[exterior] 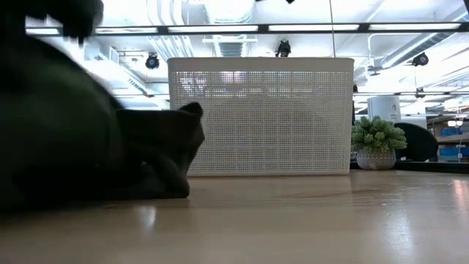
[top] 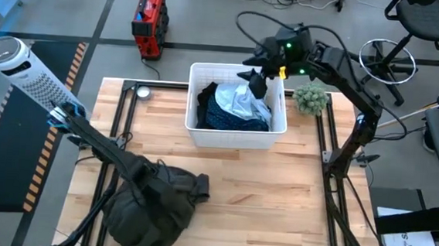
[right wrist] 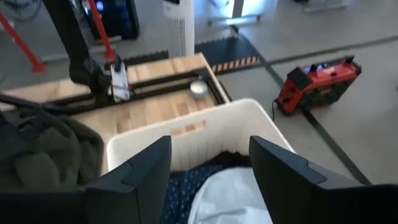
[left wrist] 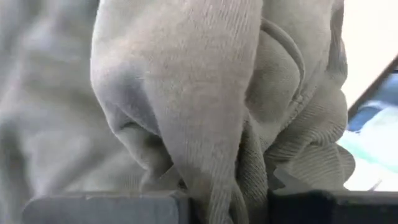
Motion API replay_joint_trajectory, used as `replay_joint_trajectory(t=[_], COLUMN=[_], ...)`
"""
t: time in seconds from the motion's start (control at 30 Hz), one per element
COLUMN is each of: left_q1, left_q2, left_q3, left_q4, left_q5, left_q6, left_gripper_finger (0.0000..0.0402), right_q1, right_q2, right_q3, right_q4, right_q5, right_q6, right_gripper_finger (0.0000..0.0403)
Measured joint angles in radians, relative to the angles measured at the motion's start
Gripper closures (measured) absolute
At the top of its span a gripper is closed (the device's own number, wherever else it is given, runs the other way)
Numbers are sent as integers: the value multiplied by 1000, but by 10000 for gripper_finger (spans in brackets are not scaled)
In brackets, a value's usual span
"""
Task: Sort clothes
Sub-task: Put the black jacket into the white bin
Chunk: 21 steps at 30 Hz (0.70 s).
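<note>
Hovering over the far right corner of the basket [top: 235, 136], the right gripper [top: 258, 84] is holding its fingers [right wrist: 134, 177] spread apart with nothing between them. Below it, inside the basket, a navy patterned piece [top: 235, 120] is lying with its light blue lining [top: 238, 101] turned up, and a black piece [top: 206, 99] is sitting against the basket's left wall. The olive-grey top [top: 152, 203] is lying bunched at the near left of the table [top: 277, 189], well apart from the basket, and the left arm is reaching into it. The left gripper [left wrist: 227, 199] is pinching a fold of that top, knit fabric running down between its fingers [left wrist: 99, 208]. A small potted plant [top: 311, 98] is standing just beside the basket's right wall, and a small round silver object [top: 142, 93] is resting at the far left corner.
</note>
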Motion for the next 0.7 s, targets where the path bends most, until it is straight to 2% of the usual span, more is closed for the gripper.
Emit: replay_joint_trajectory(t=[0.17,0.4,0.53,0.7], left_q1=[4,11,29,92], left_q2=[-98,-115,-91,-67], left_q3=[184,554,762,986], left_q4=[-245,-546,-640,-634], left_q5=[-103,-346,-484,-615], left_q6=[-20,-44,-32,100], left_gripper_finger=[355,355,355,355], right_q1=[0,0,0,0], right_q2=[0,-25,-40,-55], right_q3=[66,85,85,86], right_q4=[0,14,16,22], right_q5=[0,17,19,19], right_q6=[25,45,64,89], right_gripper_finger=[208,209,209,208])
